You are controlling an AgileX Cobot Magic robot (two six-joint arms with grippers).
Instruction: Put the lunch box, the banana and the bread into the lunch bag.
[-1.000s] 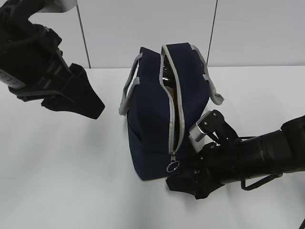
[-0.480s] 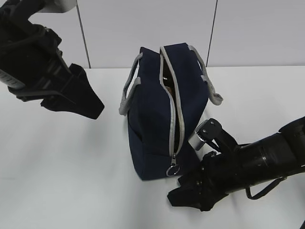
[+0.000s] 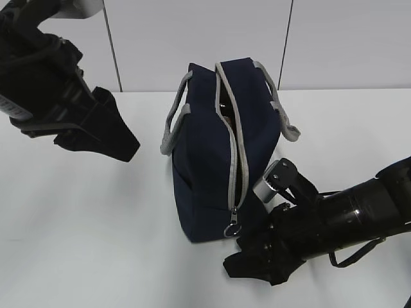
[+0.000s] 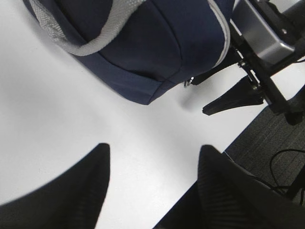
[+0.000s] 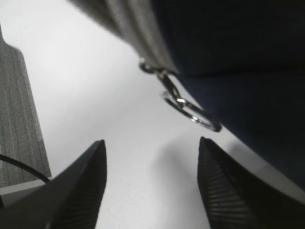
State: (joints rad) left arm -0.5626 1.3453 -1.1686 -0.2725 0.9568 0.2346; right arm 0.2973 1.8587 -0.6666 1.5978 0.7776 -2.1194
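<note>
The navy lunch bag stands upright mid-table, its grey top zipper open only a narrow slit. The ring pull hangs at the bag's near end. The lunch box, banana and bread are out of sight; the inside of the bag is too dark to read. My right gripper is open and empty, low on the table just in front of the ring pull, not touching it. My left gripper is open and empty, raised to the left of the bag.
Grey strap handles hang down both sides of the bag. The white table spreads around it, with its front edge and dark floor in the left wrist view. A white panelled wall stands behind.
The zipper slit has narrowed. My right gripper has pulled back slightly from the bag's near end, away from the ring pull. The left arm has not moved.
</note>
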